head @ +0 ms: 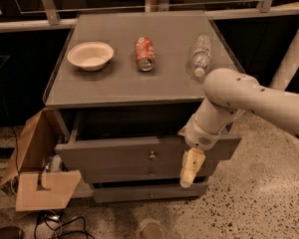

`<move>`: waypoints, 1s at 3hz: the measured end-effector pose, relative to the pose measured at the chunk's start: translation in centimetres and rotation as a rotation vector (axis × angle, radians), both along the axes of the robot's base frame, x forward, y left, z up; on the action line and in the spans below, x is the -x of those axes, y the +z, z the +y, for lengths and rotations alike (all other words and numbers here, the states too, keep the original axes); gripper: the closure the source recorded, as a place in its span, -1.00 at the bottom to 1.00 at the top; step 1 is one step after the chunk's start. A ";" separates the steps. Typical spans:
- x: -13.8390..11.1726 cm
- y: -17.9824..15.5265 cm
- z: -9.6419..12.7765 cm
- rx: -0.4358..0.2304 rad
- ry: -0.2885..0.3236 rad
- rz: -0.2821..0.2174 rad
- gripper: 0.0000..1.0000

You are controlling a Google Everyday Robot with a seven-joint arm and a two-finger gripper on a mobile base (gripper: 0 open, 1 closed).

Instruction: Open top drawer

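Shows the top drawer [109,156] standing partly out of the grey cabinet [139,91], with a dark gap open between its front panel and the cabinet's top board. Runs its long axis left to right across the view, flat front facing the camera, sticking out past the two shorter fronts beneath. Carries one small round knob [152,156] at the centre of that front. Finds the gripper [188,171] low on the right part of the same panel, to the right of the knob and apart from it, hanging downward from the pale arm [249,96] that comes in from the right edge. Places its cream tip over the drawer's lower edge and onto the middle drawer [119,174] below. Has the gripper released, but cannot tell whether it touches the panel or only hangs in front of it. Leaves on the cabinet's top a pale bowl [90,55] at the left, a red can [145,54] lying on its side in the middle, and a clear plastic bottle [201,56] lying at the right. Puts an open cardboard box [37,158] on the floor against the cabinet's left side.
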State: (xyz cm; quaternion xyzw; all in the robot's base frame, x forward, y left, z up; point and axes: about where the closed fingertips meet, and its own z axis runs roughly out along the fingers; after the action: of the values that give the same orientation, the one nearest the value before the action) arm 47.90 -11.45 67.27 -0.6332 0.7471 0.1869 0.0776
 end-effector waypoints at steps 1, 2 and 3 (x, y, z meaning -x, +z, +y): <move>3.9 1.7 -1.8 0.067 0.048 0.066 -1.00; 3.9 1.7 -1.8 0.067 0.048 0.066 -1.00; 2.9 2.3 -1.9 0.044 0.038 0.057 -1.00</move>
State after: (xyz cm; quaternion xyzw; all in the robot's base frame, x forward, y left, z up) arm 45.02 -13.32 69.55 -0.6432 0.7408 0.1895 0.0388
